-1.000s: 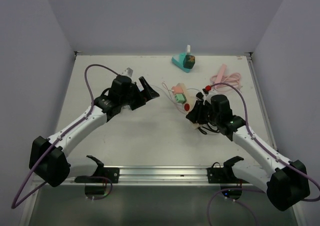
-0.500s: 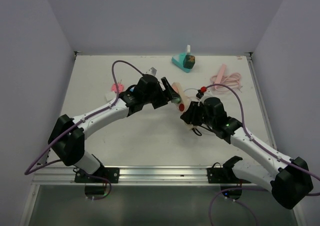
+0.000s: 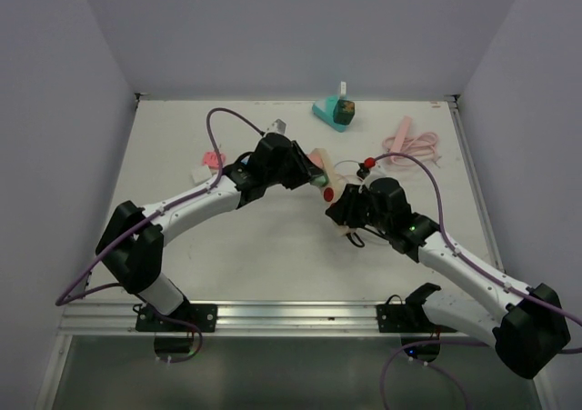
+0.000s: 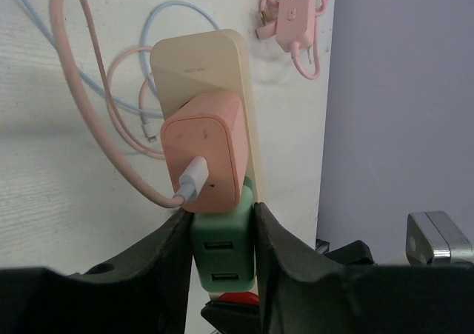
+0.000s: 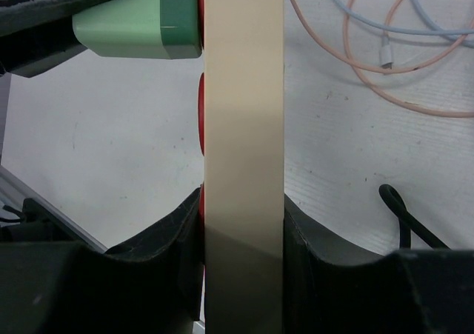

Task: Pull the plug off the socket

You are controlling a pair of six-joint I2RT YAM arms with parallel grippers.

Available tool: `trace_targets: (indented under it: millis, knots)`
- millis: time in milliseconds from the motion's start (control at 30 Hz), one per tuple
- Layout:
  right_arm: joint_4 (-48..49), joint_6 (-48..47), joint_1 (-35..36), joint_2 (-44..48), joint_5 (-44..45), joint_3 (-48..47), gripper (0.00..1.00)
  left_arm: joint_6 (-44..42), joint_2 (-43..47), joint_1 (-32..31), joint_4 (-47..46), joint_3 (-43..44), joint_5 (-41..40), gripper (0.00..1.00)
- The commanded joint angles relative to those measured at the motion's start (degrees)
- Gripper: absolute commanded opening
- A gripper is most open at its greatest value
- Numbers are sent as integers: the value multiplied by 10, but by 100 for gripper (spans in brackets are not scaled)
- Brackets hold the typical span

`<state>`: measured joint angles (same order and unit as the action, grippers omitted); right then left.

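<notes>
The socket is a cream power strip [image 5: 243, 127], held on edge above the table with my right gripper [image 5: 243, 208] shut on its lower end. Two plugs sit side by side in it: a pink one [image 4: 204, 160] with a pink cable, and a green plug [image 4: 222, 256] with two USB ports. My left gripper [image 4: 222, 223] is shut on the green plug, one finger on each side. From the top, the left gripper [image 3: 314, 175] and right gripper [image 3: 341, 205] meet at the strip [image 3: 332, 188]. The right wrist view shows the green plug [image 5: 137, 30] still seated against the strip.
Loose pink and blue cables [image 5: 385, 45] lie on the table behind the strip. A pink power strip with coiled cord [image 3: 411, 142] sits at the back right, a teal object [image 3: 334, 112] at the back wall, and a small pink item [image 3: 211, 162] at left.
My left arm swung right from the left-middle of the table to the strip, and its jaws closed on the green plug. The right arm with the strip shifted slightly left.
</notes>
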<state>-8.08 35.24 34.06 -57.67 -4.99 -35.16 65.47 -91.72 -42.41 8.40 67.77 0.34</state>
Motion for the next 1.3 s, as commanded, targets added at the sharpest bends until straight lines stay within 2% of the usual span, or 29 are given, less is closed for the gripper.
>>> trace_targets:
  millis: [0,67,100,333,667,1267]
  knots:
    - [78,5,3,19,4,-5,0,0,3,-2,-52,14,-7,23]
    - [77,6,4,16,9,-3,0,1,7,-2,-57,5,-7,10]
    - [78,5,4,17,15,-2,0,1,12,-2,-57,3,-7,0]
    - [24,-3,-4,25,125,29,0,-21,46,4,-12,3,-14,0]
    - [20,-11,-63,19,82,57,0,-54,80,49,-3,-4,45,0]
    - [-17,2,-131,23,89,50,0,-85,141,69,33,-17,16,0]
